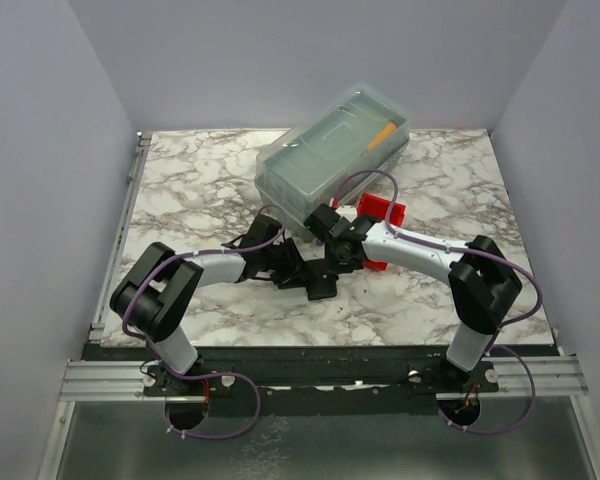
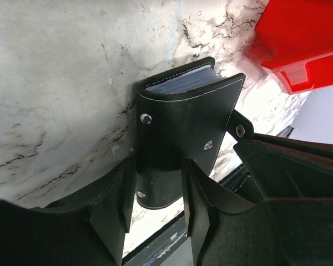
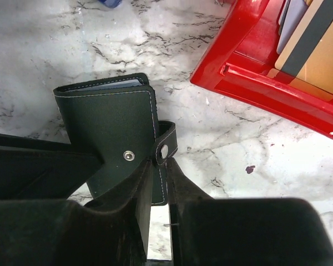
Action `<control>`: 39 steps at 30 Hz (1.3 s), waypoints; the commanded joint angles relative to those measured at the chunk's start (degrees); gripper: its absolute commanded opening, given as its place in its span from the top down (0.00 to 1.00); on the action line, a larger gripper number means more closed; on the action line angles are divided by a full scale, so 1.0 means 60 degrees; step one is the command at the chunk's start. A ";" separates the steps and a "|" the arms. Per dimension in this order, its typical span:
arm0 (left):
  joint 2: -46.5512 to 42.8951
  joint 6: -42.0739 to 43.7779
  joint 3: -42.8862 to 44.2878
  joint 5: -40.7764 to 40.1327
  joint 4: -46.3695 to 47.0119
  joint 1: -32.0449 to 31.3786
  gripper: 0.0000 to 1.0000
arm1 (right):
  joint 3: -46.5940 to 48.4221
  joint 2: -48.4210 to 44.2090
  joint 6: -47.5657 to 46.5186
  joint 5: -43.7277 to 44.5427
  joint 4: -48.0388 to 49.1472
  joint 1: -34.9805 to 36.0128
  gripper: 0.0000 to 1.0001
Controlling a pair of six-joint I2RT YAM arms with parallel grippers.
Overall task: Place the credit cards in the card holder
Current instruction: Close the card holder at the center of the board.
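Observation:
The black card holder (image 2: pixel 177 127) lies on the marble table between the two arms, its snap strap undone and pale sleeves showing at its open edge. My left gripper (image 2: pixel 158 172) is part open over the holder's lower end. My right gripper (image 3: pixel 160 166) is shut at the end of the snap strap (image 3: pixel 166 145). From above, both grippers (image 1: pixel 305 272) (image 1: pixel 338 255) meet over the holder (image 1: pixel 322 288). The credit cards (image 3: pixel 316 44), a tan one with a dark stripe and a paler one, lie in the red bin.
The red bin (image 3: pixel 250 83) stands just right of the holder, also seen from above (image 1: pixel 382 212). A large clear lidded box (image 1: pixel 335 150) sits behind it. The table's front edge (image 1: pixel 320 345) is in front of the grippers.

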 commanded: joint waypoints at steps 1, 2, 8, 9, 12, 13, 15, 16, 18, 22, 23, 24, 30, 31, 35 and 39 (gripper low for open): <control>0.0210 0.0029 -0.0029 -0.0350 0.0034 -0.0154 0.58 | 0.0297 0.0210 -0.0102 0.0489 -0.0126 0.0045 0.83; 0.0237 0.0047 -0.0032 -0.0336 0.0034 -0.0167 0.58 | 0.0337 0.0260 -0.0086 0.0537 -0.0177 0.0045 0.84; 0.0206 0.0059 -0.0057 -0.0378 0.0034 -0.0195 0.59 | 0.0453 0.0452 -0.0060 0.0747 -0.0389 0.0040 0.84; 0.0198 0.0056 -0.0060 -0.0378 0.0034 -0.0202 0.59 | 0.0446 0.0461 -0.0059 0.0793 -0.0397 0.0043 0.83; 0.0147 0.0084 -0.0064 -0.0389 0.0034 -0.0204 0.59 | 0.0431 0.0495 -0.0107 0.0836 -0.0354 0.0038 0.82; 0.0134 0.0109 -0.0066 -0.0392 0.0034 -0.0196 0.59 | 0.0438 0.0504 -0.0130 0.0843 -0.0347 0.0033 0.83; 0.0087 0.0147 -0.0053 -0.0404 0.0034 -0.0203 0.59 | 0.0464 0.0571 -0.0131 0.0887 -0.0363 0.0031 0.85; 0.0022 0.0203 -0.0065 -0.0407 0.0034 -0.0206 0.59 | 0.0467 0.0594 -0.0133 0.0904 -0.0381 0.0031 0.87; -0.0139 0.0271 -0.0104 -0.0439 0.0026 -0.0202 0.59 | 0.0475 0.0596 -0.0126 0.0935 -0.0361 0.0031 0.95; -0.0644 0.0511 -0.0132 -0.0554 -0.0105 -0.0202 0.60 | 0.0187 0.0232 -0.0343 0.0703 0.0109 0.0031 1.00; -0.0761 0.0569 -0.0093 -0.0470 -0.0125 -0.0203 0.61 | 0.0052 0.0094 -0.0447 0.0643 0.0286 0.0031 1.00; -0.0866 0.0636 -0.0042 -0.0379 -0.0127 -0.0197 0.62 | -0.0113 -0.0069 -0.0770 0.0491 0.0547 0.0031 1.00; -0.0839 0.0629 0.0403 0.0247 -0.0057 -0.0203 0.70 | -0.1650 -0.1330 -0.1890 -0.0905 0.2533 -0.0216 1.00; -0.0707 0.0591 0.0456 0.0319 -0.0011 -0.0199 0.72 | -0.1798 -0.1460 -0.1996 -0.1085 0.2697 -0.0288 1.00; -0.0256 0.0546 0.0467 0.0387 0.0264 -0.0230 0.76 | -0.2469 -0.1829 -0.2468 -0.2142 0.3625 -0.0630 1.00; 0.0355 0.0610 0.0527 0.0305 0.0457 -0.0231 0.82 | -0.3311 -0.2102 -0.2792 -0.3557 0.4758 -0.1243 1.00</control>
